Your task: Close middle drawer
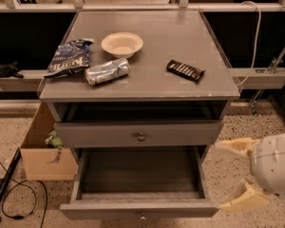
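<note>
The middle drawer (138,210) is a grey box with a low front panel and a small round knob (141,216). It is pulled far out at the bottom of the grey cabinet, and its inside is empty. My gripper (220,175) is at the lower right, just right of the drawer's front right corner and apart from it. Its two cream fingers (237,146) are spread open and point left toward the drawer, with nothing between them.
Above is a taller-fronted drawer (99,134) with a bigger knob, slightly out. The cabinet top (180,37) bears a chip bag (66,57), a bowl (122,44), a crushed can (107,71) and a chocolate bar (185,70). A cardboard box (38,156) and cables (14,194) are at the left on the floor.
</note>
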